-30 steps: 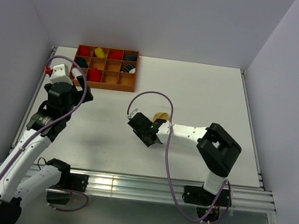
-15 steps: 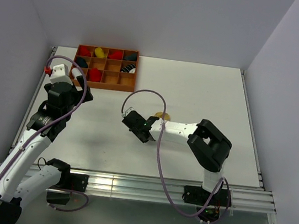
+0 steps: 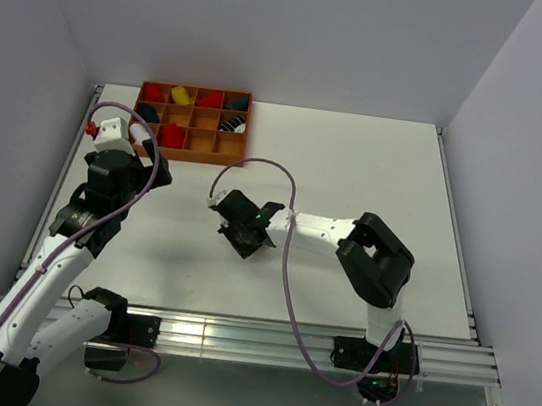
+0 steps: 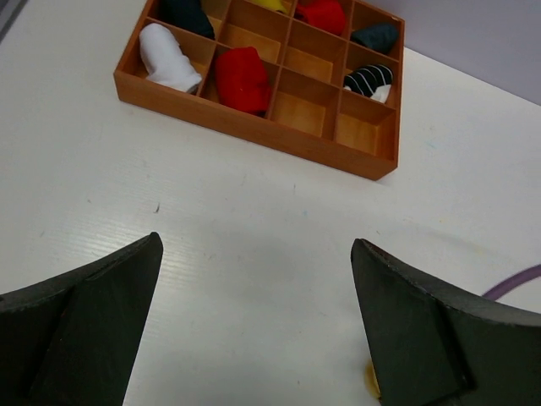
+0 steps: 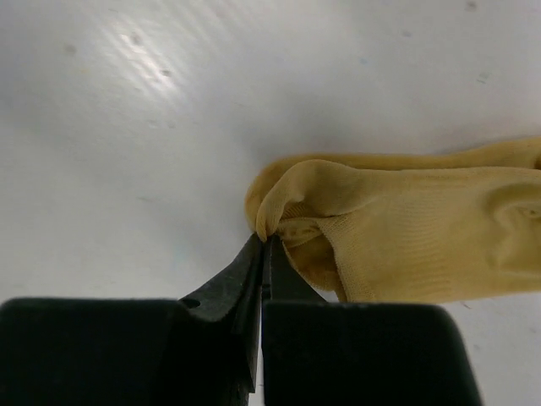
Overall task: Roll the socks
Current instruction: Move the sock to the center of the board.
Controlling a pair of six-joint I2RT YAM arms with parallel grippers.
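Observation:
A tan-yellow sock (image 5: 406, 228) lies crumpled on the white table. In the right wrist view its folded near edge is pinched between the tips of my right gripper (image 5: 264, 241), which is shut on it. From above, the right gripper (image 3: 238, 221) sits low at the table's middle and the sock is hidden under the wrist. My left gripper (image 4: 255, 241) hangs wide open above bare table, a little short of the tray, holding nothing. In the top view the left gripper (image 3: 151, 161) is at the left. A sliver of yellow sock (image 4: 369, 381) shows beside its right finger.
A brown wooden compartment tray (image 3: 186, 158) stands at the back left. In the left wrist view the tray (image 4: 254, 127) holds rolled socks: a white one (image 4: 169, 59), a red one (image 4: 243, 78), a black-and-white striped one (image 4: 369, 79). A purple cable (image 3: 256, 166) loops over the right arm.
The right gripper has closed on the sock's edge and moved left across the table. In the top view the sock has gone out of sight beneath it. The left arm has stayed put.

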